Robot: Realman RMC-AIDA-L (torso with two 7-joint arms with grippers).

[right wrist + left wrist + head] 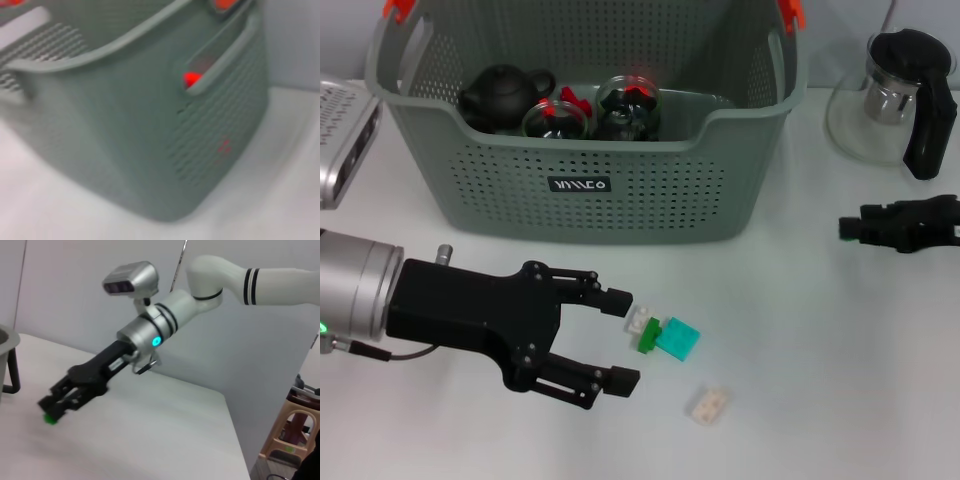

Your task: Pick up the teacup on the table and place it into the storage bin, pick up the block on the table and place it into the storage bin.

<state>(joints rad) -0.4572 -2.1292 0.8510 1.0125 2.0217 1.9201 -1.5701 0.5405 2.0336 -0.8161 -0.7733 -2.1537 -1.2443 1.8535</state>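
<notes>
On the white worktop (pixel 800 400), left gripper (pixel 625 340) wide open beside small green, teal and white blocks (pixel 663 336), right gripper (pixel 850 228) moving far off, holding a small green piece, big grey-green holey plastic basket (pixel 620 190) behind.

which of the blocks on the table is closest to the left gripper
The small white block, just off the upper fingertip of the open left gripper. The green, teal and cream blocks lie farther out.

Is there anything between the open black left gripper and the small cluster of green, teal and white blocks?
Nothing: in the head view, only bare white table separates the left gripper from the block cluster.
</notes>
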